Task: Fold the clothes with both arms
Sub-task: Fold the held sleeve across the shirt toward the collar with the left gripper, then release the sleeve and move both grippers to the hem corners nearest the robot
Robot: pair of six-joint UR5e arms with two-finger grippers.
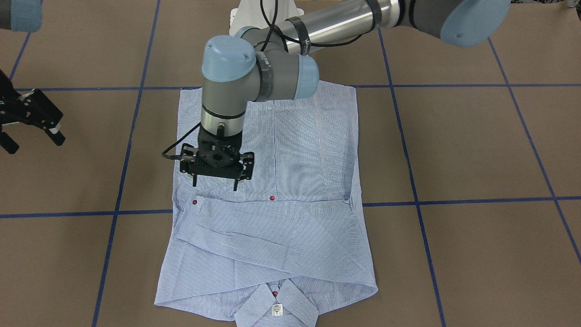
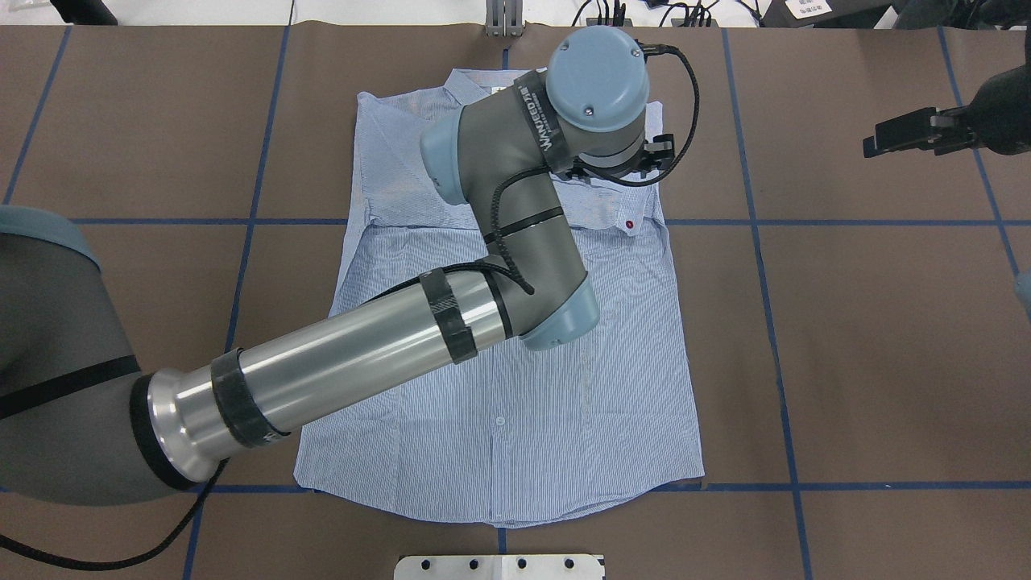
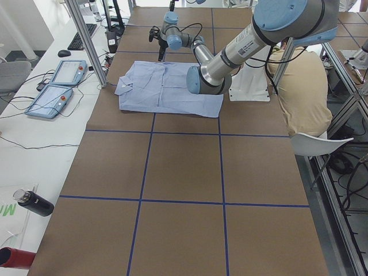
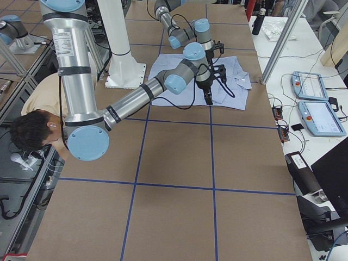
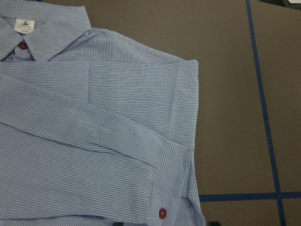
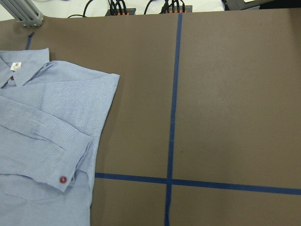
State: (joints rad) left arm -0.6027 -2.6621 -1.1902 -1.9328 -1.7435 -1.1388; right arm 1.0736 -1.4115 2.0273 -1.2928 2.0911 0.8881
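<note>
Hovering over the shirt, left arm jaws gape frontally, hidden overhead.

Reaches far forward with the left arm, elbow bent, wrist turned straight down. Holds the left claw pointing downward, fingers spread wide, gripping nothing. Carries the right claw well off to the side, fingers also apart, likewise empty.
</note>
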